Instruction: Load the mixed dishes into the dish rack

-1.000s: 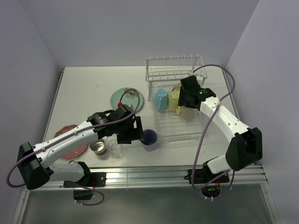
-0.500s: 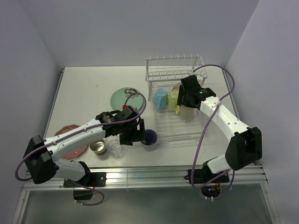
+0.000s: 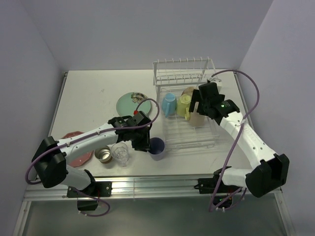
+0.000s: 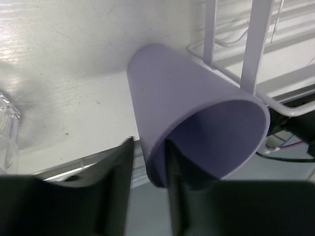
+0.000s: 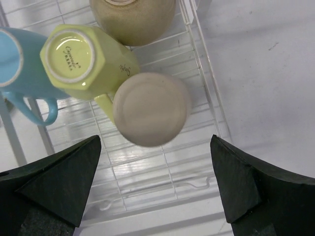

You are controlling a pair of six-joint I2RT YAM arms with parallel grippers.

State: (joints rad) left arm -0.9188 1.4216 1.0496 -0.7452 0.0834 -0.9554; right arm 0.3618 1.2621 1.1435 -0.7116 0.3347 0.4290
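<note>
Dish rack (image 3: 189, 132) – white wire, with a flat lower basket and a raised row of prongs at its back. In the basket, along the back, we note a blue cup (image 3: 169, 104), a yellow cup (image 3: 184, 104) and a speckled brown cup (image 3: 189, 92). A tan cup (image 3: 198, 119) sits just in front of the yellow one. The right wrist view shows the yellow and tan cups base-up.

Lavender cup (image 3: 157, 146): on the table (image 3: 88, 93) at the rack's front-left corner, against the wire. The left gripper (image 3: 147, 141) straddles its rim, one finger inside and one (image 4: 120, 172) outside. A sliver of light shows beside the outer finger, so the grip is not yet made.

Right gripper (image 3: 197, 107): above the basket's right half, over the tan cup, its jaws spread wide and holding nothing.

Left of the rack, near its side, lies the mint-green plate (image 3: 129, 102). Farther left of the front corner stand the clear glass (image 3: 120, 153) and the small steel cup (image 3: 103, 155), side by side. Beyond them is the pink dotted scalloped plate (image 3: 78, 158), partly under the left arm – well apart from the rack.
</note>
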